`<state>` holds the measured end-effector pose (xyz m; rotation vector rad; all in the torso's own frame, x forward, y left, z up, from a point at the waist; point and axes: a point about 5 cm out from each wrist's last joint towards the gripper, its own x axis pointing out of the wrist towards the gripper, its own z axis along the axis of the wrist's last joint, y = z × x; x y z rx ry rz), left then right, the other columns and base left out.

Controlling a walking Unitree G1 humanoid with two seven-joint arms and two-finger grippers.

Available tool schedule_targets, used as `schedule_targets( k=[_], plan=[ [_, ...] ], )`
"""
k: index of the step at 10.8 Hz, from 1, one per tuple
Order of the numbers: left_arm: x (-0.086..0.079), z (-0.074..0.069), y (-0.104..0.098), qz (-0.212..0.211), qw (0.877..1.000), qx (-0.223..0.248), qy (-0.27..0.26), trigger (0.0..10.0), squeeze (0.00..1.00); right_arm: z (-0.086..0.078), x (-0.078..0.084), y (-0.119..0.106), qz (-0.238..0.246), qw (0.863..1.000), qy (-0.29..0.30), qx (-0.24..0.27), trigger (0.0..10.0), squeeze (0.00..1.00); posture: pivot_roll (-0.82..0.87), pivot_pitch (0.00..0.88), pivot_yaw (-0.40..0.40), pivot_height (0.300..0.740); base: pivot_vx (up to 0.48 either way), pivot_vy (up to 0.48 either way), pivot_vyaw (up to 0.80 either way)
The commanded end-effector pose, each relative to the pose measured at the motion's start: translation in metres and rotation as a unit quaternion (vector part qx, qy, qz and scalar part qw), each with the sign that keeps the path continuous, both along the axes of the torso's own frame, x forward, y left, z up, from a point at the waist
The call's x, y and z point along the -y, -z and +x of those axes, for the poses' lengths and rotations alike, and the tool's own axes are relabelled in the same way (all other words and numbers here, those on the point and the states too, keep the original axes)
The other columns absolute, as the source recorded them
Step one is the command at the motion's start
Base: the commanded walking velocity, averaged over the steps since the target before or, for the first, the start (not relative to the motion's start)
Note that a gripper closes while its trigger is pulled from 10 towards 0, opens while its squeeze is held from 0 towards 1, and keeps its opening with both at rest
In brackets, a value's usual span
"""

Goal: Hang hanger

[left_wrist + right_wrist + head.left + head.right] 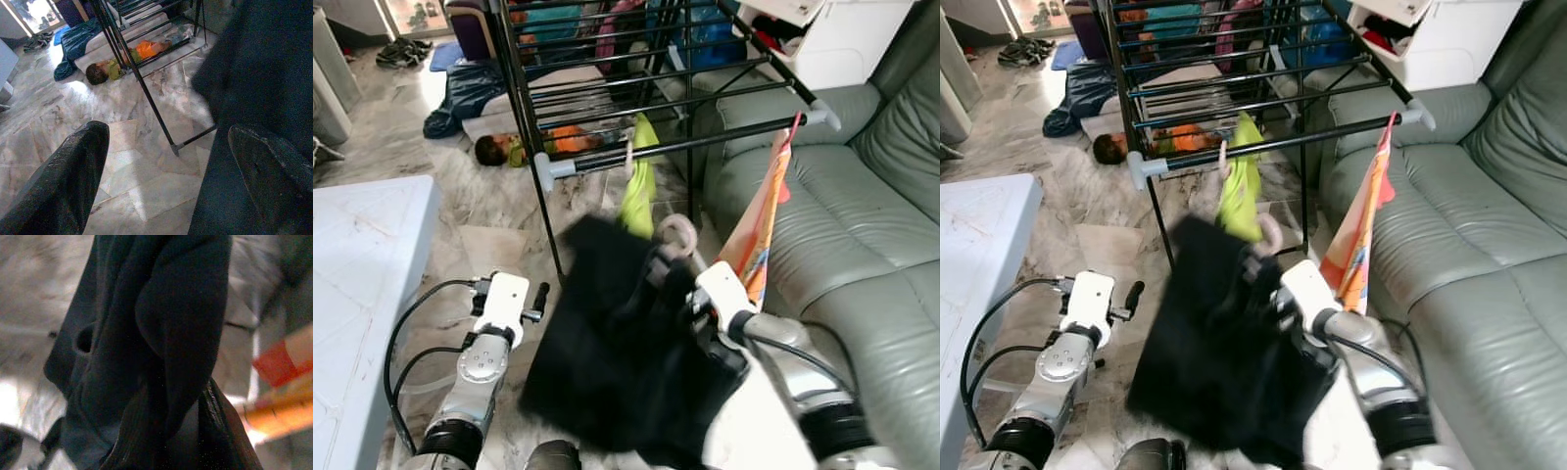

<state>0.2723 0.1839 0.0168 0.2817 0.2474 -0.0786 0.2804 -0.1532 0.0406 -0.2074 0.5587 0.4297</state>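
My right gripper (674, 282) is shut on a hanger whose pale hook (677, 232) sticks up above it. A black garment (607, 343) hangs from the hanger and hides its body. In the right wrist view the dark cloth (146, 333) bunches between the fingers (220, 431). The hook is below the front bar (705, 145) of the black drying rack, near a lime-green garment (639, 186) that hangs there. An orange cloth (759, 225) hangs at the bar's right end. My left gripper (536, 299) is low on the left and open, with nothing between its fingers (63, 181).
A grey-green sofa (842, 225) runs along the right. On the left stands a white table (362, 255). Behind the rack, the marble floor holds a child lying down, a blue bundle (460, 98) and shoes (401, 51). A white cabinet (842, 39) stands at the back right.
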Motion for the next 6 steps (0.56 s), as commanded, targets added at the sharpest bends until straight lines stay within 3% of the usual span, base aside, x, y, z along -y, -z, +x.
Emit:
schedule_targets(
  k=[1, 4, 6],
  plan=[
    [-0.003, 0.003, -0.001, 0.009, 1.0, -0.003, -0.006, 10.0, 0.0, 0.014, 0.012, -0.013, 0.001, 0.996, 0.077, 0.035, 10.0, 0.0, -0.04, 0.0, 0.004, 0.74, 0.0, 0.0, 0.0],
    [-0.003, 0.004, -0.001, 0.007, 1.0, -0.004, -0.004, 10.0, 0.0, 0.017, 0.007, -0.015, 0.004, 0.995, 0.082, 0.056, 10.0, 0.0, -0.04, 0.0, 0.004, 0.74, 0.0, 0.0, 0.0],
    [-0.004, 0.008, -0.004, 0.01, 1.0, -0.002, -0.001, 10.0, 0.0, 0.02, -0.011, -0.013, 0.007, 0.997, 0.046, 0.063, 10.0, 0.0, -0.04, 0.0, 0.002, 0.74, 0.0, 0.0, 0.0]
  ],
)
